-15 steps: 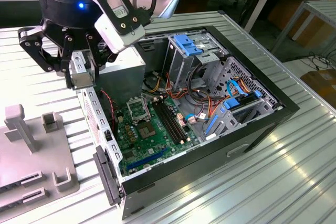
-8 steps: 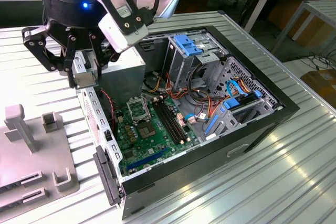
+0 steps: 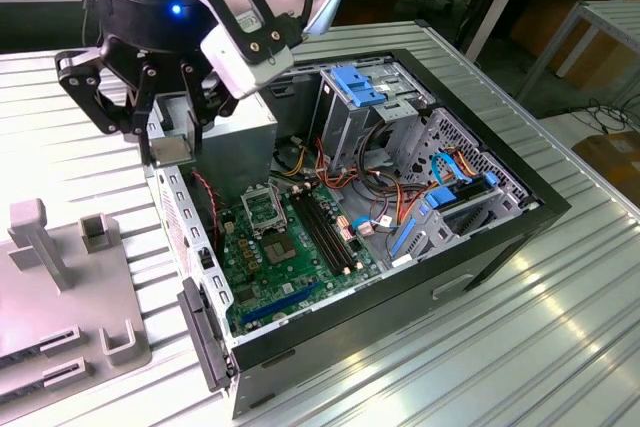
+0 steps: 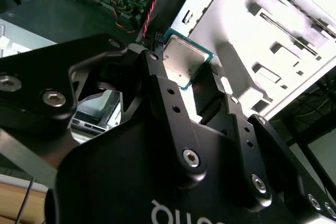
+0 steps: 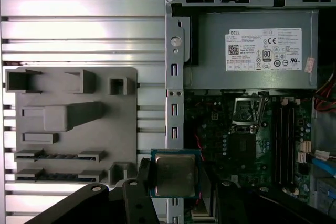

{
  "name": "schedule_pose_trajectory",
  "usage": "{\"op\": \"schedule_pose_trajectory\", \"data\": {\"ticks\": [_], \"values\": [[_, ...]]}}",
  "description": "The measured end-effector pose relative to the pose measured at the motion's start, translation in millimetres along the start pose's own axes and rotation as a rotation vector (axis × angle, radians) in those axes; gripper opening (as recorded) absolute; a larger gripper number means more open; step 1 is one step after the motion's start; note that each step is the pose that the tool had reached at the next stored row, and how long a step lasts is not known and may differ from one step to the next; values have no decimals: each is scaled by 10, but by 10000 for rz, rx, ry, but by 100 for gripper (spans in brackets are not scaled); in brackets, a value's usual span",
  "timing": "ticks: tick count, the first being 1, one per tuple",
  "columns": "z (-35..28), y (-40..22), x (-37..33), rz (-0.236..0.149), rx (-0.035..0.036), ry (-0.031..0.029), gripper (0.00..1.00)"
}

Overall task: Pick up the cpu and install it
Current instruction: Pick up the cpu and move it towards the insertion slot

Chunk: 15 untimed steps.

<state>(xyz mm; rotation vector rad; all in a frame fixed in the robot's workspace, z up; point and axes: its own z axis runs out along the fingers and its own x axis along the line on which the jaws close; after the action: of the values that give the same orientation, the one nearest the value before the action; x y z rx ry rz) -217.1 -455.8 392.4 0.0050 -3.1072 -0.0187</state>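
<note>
Clearly the gripper (image 5: 176, 181) clamps the cpu (image 5: 175, 173) flat between its fingers, above the computer case's (image 5: 176, 93) side wall, well apart from the socket (image 5: 247, 111)

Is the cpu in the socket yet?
No, in the first wrist view the gripper holds the cpu, apart from the socket.

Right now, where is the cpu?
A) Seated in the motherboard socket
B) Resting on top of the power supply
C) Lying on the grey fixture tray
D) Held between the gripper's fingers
D: in both wrist views the cpu is clamped in the gripper, held in the air, apart from the socket on the motherboard.
</note>
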Motion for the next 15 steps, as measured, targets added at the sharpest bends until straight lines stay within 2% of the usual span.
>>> {"op": "schedule_pose_trajectory", "data": {"ticks": [15], "values": [[-4,0,-110,0,0,-1,47]]}}
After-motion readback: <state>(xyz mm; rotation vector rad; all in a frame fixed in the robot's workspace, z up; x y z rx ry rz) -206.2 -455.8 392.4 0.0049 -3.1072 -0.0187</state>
